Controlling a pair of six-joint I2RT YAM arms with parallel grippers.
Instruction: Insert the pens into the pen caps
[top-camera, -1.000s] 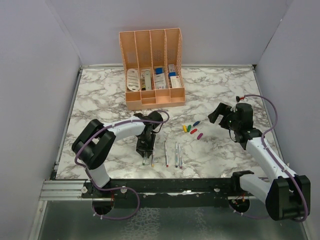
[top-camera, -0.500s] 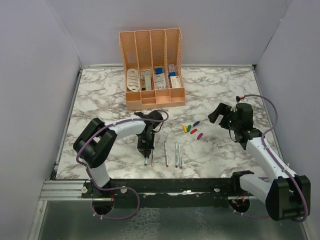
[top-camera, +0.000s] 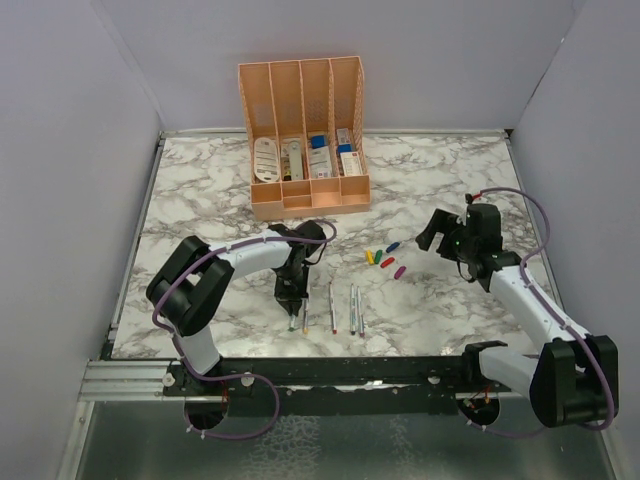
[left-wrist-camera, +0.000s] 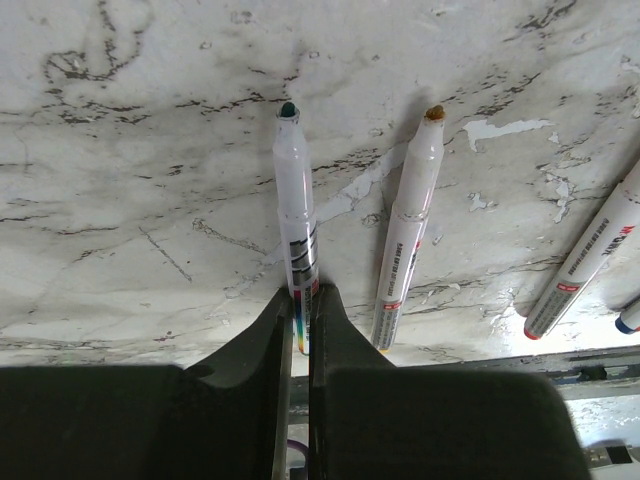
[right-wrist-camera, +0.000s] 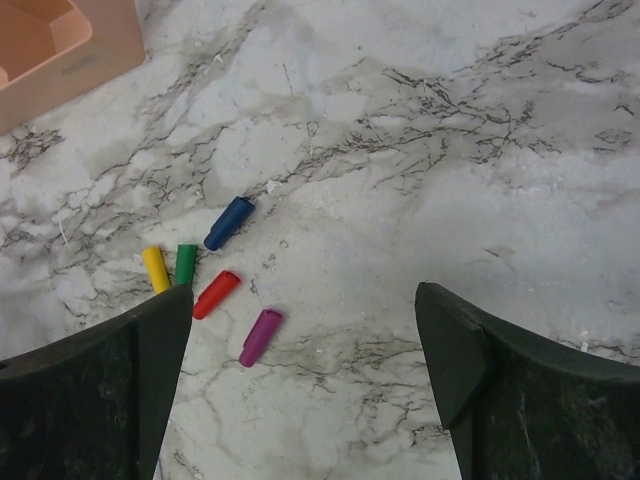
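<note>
**Left claw clamped on pen tail; caps unheld, so alignment is at risk**

Nearest me, my left claw (left-wrist-camera: 300, 295) is clenched on the green-tipped pen (left-wrist-camera: 295, 200), gripping its rear end only. The barrel runs from the jaws toward 12 o'clock over the marble tabletop (left-wrist-camera: 150, 200). I cannot tell whether it is lifted or resting. Just beside it, at 3 o'clock, lies the ochre-tipped pen (left-wrist-camera: 405, 240), close to my fingers but apart from them. Three more pens (top-camera: 352, 308) lie further out on that side.

Beyond, at roughly 2 o'clock from the left claw in the top view, five caps sit loose in a cluster. My right claw (right-wrist-camera: 303, 300) is released, jaws spread wide to the right of them, grasping nothing. The magenta cap (right-wrist-camera: 260, 337) is nearest, then the red cap (right-wrist-camera: 216, 294). The green cap (right-wrist-camera: 186, 264) and yellow cap (right-wrist-camera: 156, 269) lie side by side, apparently touching, and the blue cap (right-wrist-camera: 229, 222) is furthest. The peach organizer (top-camera: 303, 140) stands at the far side, uninvolved.

Risks, as I judge them:
- A tail-end grip leaves a long lever. The pen may pivot or droop in the jaws and its tip may miss the cap mouth.
- The green cap lies against the yellow one. Closing on it could trap or flick its neighbour.
- The caps are small and round. An off-centre pinch may squirt one away.
- I cannot read which end of the green cap is open. Presenting the wrong end would jam the insertion.
- Lifting could nudge the ochre-tipped pen.
</note>
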